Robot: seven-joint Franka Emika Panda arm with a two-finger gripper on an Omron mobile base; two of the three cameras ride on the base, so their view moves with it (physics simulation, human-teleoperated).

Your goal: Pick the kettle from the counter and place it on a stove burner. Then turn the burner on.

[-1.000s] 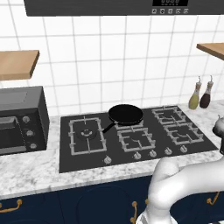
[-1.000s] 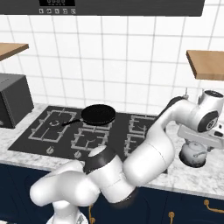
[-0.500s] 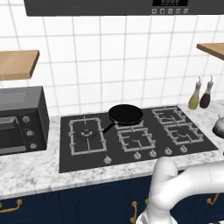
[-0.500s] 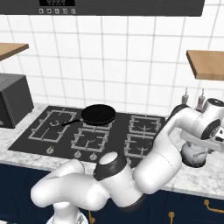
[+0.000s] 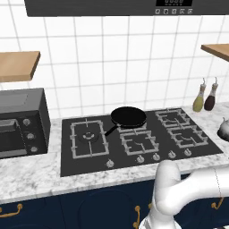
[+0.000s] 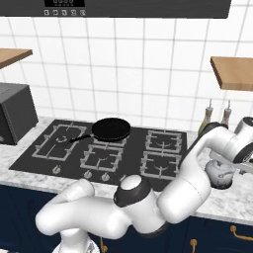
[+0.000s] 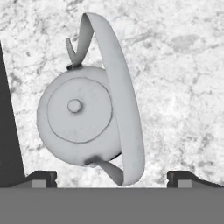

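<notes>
No readable writing anywhere; the kettle (image 7: 81,122) is sitting lid-on at center-left of the hand view on the marbled surface (image 7: 175,65), contents hidden, handle arching over it. The hand (image 7: 111,177) is hovering over it with fingertips (image 7: 41,177) spread wide, gripping nothing. At upper center of the left base view, a black frying pan (image 5: 128,116) is sitting empty on the stove (image 5: 134,143), two slim bottles (image 5: 205,96) at right.

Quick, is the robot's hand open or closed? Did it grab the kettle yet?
Gripper: open, fingers spread wide above the kettle, holding nothing yet.
</notes>
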